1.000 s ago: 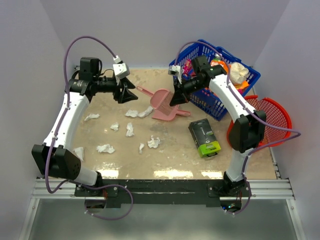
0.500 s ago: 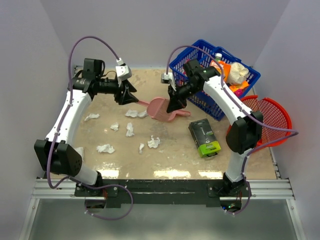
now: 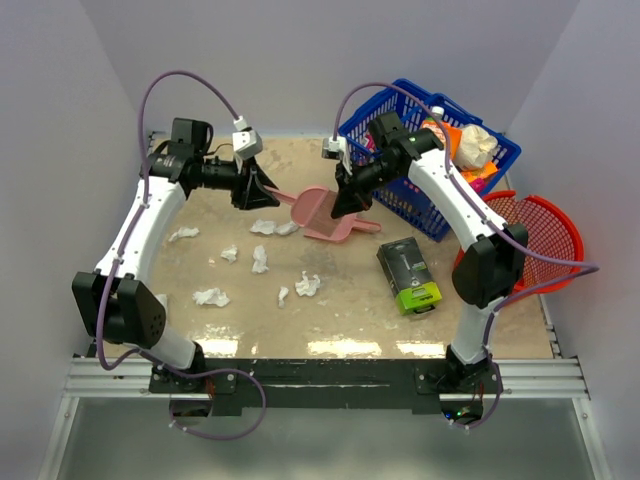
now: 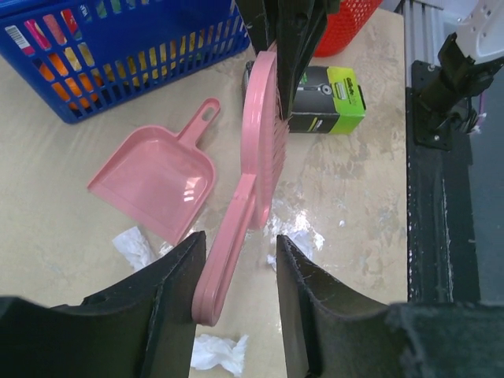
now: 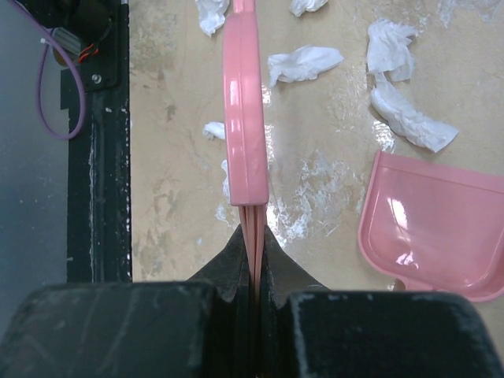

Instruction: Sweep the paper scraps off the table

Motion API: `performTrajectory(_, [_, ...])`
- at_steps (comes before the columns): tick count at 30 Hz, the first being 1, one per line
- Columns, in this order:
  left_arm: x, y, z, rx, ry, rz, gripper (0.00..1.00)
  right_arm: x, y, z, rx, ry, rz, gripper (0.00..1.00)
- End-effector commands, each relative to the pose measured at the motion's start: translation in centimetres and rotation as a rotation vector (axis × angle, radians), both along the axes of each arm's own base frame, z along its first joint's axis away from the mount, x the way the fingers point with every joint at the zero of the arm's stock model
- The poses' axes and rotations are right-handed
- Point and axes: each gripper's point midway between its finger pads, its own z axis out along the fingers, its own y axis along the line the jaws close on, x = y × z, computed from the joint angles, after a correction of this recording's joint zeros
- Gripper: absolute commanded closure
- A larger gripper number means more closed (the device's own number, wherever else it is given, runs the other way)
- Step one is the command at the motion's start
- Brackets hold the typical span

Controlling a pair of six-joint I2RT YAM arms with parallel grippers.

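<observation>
My right gripper (image 3: 350, 200) is shut on the bristles of a pink brush (image 5: 244, 102) and holds it above the table (image 3: 350, 320). The brush handle (image 4: 224, 260) lies between the open jaws of my left gripper (image 4: 240, 240), close to the left finger (image 4: 185, 268). The pink dustpan (image 4: 153, 185) lies flat on the table beside the brush and also shows in the right wrist view (image 5: 437, 228). Several paper scraps lie on the left half of the table, among them one (image 3: 265, 227) by the dustpan, one (image 3: 210, 297) and one (image 3: 307, 285).
A blue basket (image 3: 400, 200) full of items, with a whitish crinkled bag (image 3: 478, 145), stands at the back right. A red basket (image 3: 540, 230) sits at the right edge. A green and black box (image 3: 408, 275) lies right of centre.
My right arm held the brush almost still. My left gripper barely moved, and the brush handle now sits between its open jaws.
</observation>
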Motion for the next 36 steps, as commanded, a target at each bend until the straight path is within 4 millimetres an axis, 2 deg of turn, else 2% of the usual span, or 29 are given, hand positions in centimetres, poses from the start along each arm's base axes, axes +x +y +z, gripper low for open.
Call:
performTrajectory(1, [-0.5, -1.0, 1.4, -0.086, 0.015, -0.042, 0.56, 0.2, 0.9, 2.3, 0.064, -0.045, 0.016, 1.00])
performTrajectory(14, [-0.6, -1.8, 1.5, -0.160, 0.113, -0.067, 0.64, 0.0, 1.7, 3.1, 0.116, 0.003, 0.011, 1.00])
performTrajectory(19, [-0.7, -1.9, 1.4, -0.171, 0.135, -0.076, 0.75, -0.1, 1.8, 3.2, 0.120, 0.006, 0.012, 1.00])
performTrajectory(25, [-0.9, -2.1, 1.2, -0.188, 0.169, -0.096, 0.83, 0.1, 1.8, 2.9, 0.117, 0.014, 0.005, 1.00])
performTrajectory(31, [-1.1, -2.2, 1.2, -0.202, 0.187, -0.111, 0.83, 0.2, 2.0, 2.6, 0.112, 0.024, -0.002, 1.00])
performTrajectory(32, [-1.2, -2.2, 1.2, -0.203, 0.191, -0.113, 0.84, 0.2, 2.0, 2.5, 0.108, 0.028, -0.004, 1.00])
performTrajectory(33, [-1.2, -2.2, 1.2, -0.204, 0.193, -0.114, 0.92, 0.3, 2.0, 2.4, 0.108, 0.027, -0.006, 1.00])
performTrajectory(35, [-1.3, -2.3, 1.1, -0.203, 0.199, -0.116, 1.00, 0.4, 2.0, 1.9, 0.093, 0.039, -0.019, 1.00])
performTrajectory(36, [-1.4, -2.2, 1.0, -0.200, 0.201, -0.115, 1.00, 0.6, 2.0, 1.8, 0.088, 0.036, -0.030, 0.98])
